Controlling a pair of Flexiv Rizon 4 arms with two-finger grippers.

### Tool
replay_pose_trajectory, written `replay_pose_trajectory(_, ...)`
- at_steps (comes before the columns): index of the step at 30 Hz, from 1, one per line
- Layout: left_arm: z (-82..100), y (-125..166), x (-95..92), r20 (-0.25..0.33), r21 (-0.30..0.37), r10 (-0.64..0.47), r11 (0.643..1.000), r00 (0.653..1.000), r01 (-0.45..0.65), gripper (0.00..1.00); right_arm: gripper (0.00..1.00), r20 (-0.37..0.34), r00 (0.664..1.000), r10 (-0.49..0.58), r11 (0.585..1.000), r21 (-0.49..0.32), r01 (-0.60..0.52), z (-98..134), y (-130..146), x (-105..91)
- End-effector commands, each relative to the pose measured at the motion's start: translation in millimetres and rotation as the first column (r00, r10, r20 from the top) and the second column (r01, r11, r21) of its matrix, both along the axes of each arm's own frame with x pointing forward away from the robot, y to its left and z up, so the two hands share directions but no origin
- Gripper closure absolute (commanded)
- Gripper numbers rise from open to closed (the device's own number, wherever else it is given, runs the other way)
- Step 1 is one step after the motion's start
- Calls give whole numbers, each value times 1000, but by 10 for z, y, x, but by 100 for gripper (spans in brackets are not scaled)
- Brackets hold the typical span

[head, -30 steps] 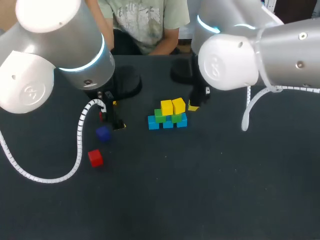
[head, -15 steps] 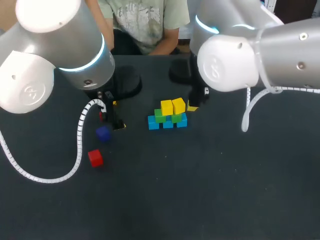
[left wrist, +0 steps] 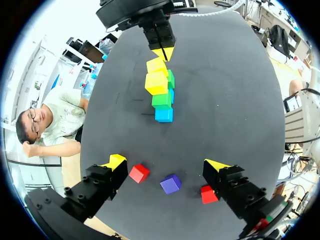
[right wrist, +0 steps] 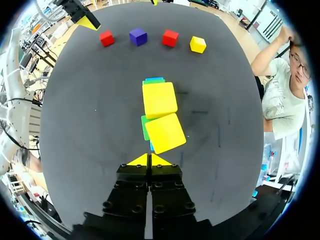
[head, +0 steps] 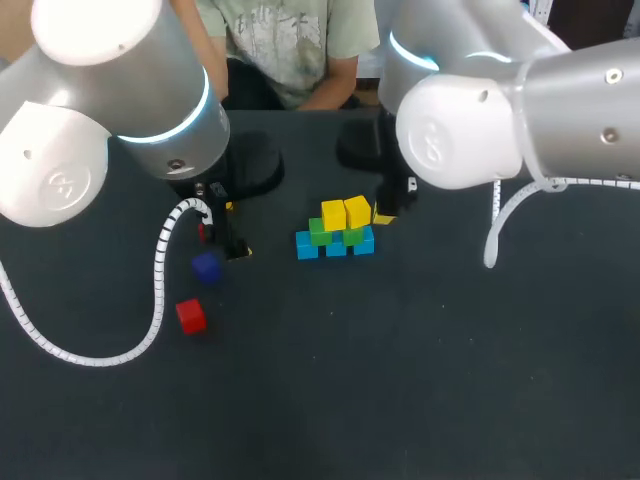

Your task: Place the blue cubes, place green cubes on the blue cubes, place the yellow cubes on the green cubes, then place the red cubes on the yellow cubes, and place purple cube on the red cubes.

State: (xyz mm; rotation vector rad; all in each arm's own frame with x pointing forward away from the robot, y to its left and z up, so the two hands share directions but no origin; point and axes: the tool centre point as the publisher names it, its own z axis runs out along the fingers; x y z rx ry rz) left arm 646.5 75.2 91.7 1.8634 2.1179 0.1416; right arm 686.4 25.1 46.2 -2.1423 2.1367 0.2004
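Right gripper (right wrist: pixel 149 160): yellow tips pressed together, nothing held, just beside the stack. Directly ahead of it is the nearer yellow cube (right wrist: pixel 165 132), sitting skewed against the farther yellow cube (right wrist: pixel 159 99), which looks square to the row. Under them are the green cubes (head: pixel 320 232), two seen. Under those, a row of three blue cubes (head: pixel 335 246) sits on the dark table (head: pixel 420 380).

Left gripper (left wrist: pixel 166 164): fingers spread wide, empty, hanging over the loose cubes, well apart from the stack. Between its fingers, in a line: first red cube (left wrist: pixel 139 173), purple cube (left wrist: pixel 170 183), second red cube (left wrist: pixel 209 194). The last is just beside one finger; whether they touch cannot be told.

State of task: blue and green layers and two yellow cubes placed; a third yellow cube still loose on the table. Red and purple not yet.

Risks, as judged:
- The right gripper is so close to the skewed yellow cube that any sideways drift on leaving could nudge it further, or off the green.
- A skewed yellow cube gives a poor seat, so a red cube set on it may tip.
- The left fingers straddle three cubes. Closing as they stand would crowd the purple and reds together, or lift the purple out of turn.
- The finger next to the second red cube could shove it instead of gripping it.
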Motion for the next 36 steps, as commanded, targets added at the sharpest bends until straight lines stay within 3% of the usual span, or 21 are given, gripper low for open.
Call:
replay_pose_trajectory(1,0,13,6,-2,-3,-5,1000,1000,5,0,100,6,1000,-2,1000,1,2,5,-10,-34)
replay_pose_trajectory(36,0,13,6,-2,-3,-5,1000,1000,5,0,100,11,1000,4,1000,4,-4,44,12,-140)
